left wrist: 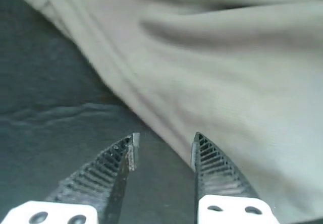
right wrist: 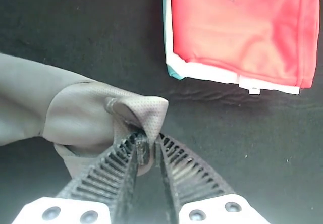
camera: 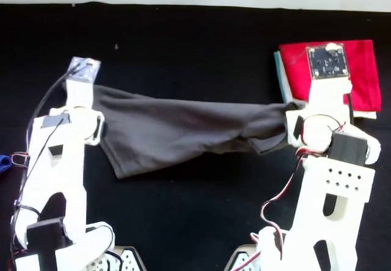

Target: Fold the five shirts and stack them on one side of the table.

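Looking down over the black desk (camera: 183, 222), I see the grey shirt (camera: 177, 130) strung across the middle between my two arms. It is broad and fairly flat toward the left arm, and narrower and loosely bunched toward the right. I cannot tell how much of it rests on the desk. On the far right side sits the folded stack (camera: 366, 79), red shirt on top, with white and teal edges showing beneath it in the right wrist view.

My right tool (right wrist: 149, 143) is nearly closed, pinching a small peak of grey fabric at the bunched end. My left tool (left wrist: 164, 151) stands with its jaws apart and nothing between them, poised at the shirt's stitched edge.

I judge the shirt to be light, limp and thin. It is not fragile, but it will likely sag, twist and slide under a single pinch. The doubled hem looks like the best hold for the left tool, since thicker cloth gives the teeth more bite. I would take it at a corner, through both layers, and keep clear of the desk covering.
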Action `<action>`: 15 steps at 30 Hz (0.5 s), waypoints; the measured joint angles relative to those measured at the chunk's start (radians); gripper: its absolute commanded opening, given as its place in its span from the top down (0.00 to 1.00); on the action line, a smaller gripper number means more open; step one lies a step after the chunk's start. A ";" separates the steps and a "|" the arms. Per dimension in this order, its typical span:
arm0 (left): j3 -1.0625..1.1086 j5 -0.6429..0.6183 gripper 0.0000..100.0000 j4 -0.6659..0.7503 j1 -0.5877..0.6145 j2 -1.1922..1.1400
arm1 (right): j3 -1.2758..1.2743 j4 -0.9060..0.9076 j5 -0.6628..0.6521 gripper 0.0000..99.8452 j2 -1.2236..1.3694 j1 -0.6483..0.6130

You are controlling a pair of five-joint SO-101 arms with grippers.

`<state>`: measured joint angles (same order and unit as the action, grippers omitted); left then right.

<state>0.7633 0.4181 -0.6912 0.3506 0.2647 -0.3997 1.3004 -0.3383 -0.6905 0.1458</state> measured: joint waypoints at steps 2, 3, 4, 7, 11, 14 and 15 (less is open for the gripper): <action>0.000 0.000 0.82 0.000 0.002 -0.017 | 0.000 -0.003 0.000 0.99 0.000 0.000; 0.000 0.000 0.82 -0.006 0.002 -0.018 | 0.000 -0.005 0.000 0.99 0.000 0.000; 0.000 0.000 0.82 -0.032 0.002 -0.018 | 0.000 -0.005 0.000 0.99 0.000 0.000; -0.002 0.000 0.82 -0.161 -0.014 -0.018 | 0.000 -0.005 0.000 0.99 0.000 0.000; -0.031 0.000 0.82 -0.371 -0.077 -0.018 | 0.000 -0.005 0.000 0.99 0.000 0.000; -0.041 0.000 0.82 -0.427 -0.129 -0.025 | 0.000 -0.005 0.000 0.99 0.000 0.000; -0.041 0.000 0.82 -0.419 -0.141 -0.028 | 0.000 -0.005 0.000 0.99 0.000 0.000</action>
<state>0.7219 0.4181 -1.1101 0.2094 0.2371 -0.3997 1.2958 -0.3383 -0.6905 0.1458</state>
